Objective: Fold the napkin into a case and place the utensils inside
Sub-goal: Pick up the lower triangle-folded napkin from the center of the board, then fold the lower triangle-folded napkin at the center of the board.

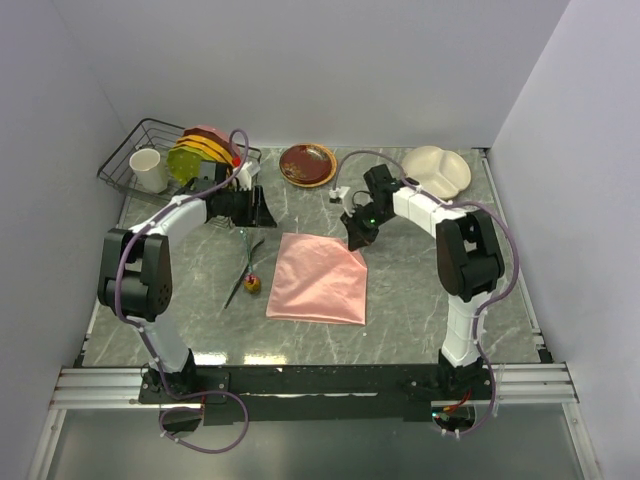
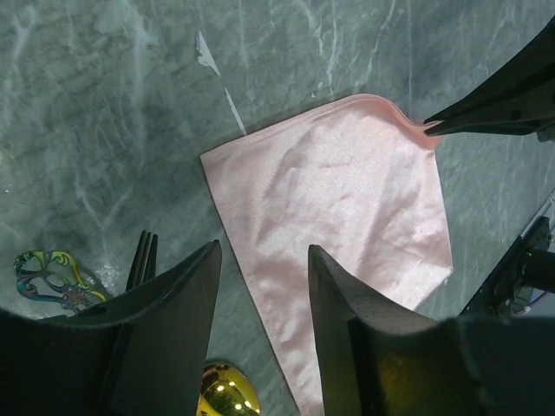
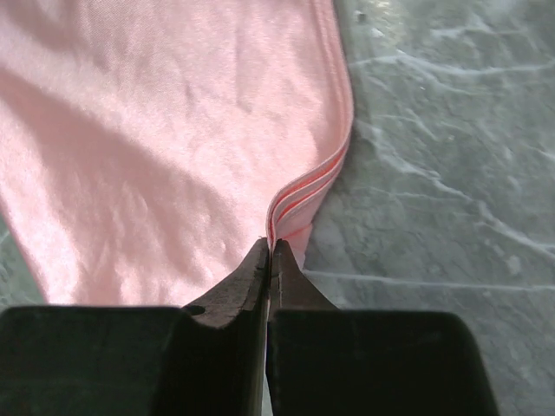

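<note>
Both utensils (image 1: pixel 245 268) lie outside the napkin (image 1: pixel 318 278), at its 9 o'clock. It lies centred, folded to a layered square, halfway to a pocket, I judge. My right claw (image 3: pixel 269 245) is clamped on its 1 o'clock corner; my left claw (image 2: pixel 263 250) hangs open.

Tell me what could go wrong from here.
The right gripper pinches only the layered corner tip of the napkin; the slick layers could slip out or splay. The left gripper hangs open, off the cloth, pinning nothing, so the whole napkin may drag instead of folding, possibly toward the utensils beside it.
</note>
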Available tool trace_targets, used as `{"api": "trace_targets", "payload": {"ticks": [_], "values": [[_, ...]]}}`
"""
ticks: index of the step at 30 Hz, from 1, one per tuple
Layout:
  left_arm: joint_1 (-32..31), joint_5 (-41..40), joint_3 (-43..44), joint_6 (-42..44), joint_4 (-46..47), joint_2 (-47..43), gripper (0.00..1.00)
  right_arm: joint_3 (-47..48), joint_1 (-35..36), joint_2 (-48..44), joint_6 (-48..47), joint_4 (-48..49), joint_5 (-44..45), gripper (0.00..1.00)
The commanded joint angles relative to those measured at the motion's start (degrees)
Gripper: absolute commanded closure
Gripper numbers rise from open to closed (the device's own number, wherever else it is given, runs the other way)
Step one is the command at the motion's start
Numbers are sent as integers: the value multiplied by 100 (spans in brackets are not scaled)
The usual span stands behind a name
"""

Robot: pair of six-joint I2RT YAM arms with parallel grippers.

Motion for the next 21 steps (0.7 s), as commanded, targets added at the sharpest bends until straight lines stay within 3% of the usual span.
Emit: {"api": "trace_targets", "payload": {"ticks": [1, 10, 21], "values": [[90, 366, -226, -485, 568, -381, 51, -178, 158, -522, -604, 320, 130, 100], [283, 173, -166, -523, 544, -277, 52, -566, 572, -910, -1703, 285, -46, 100], [477, 111, -183, -444, 447, -373, 52, -1356, 853, -1340, -3787, 154, -73, 100]]}}
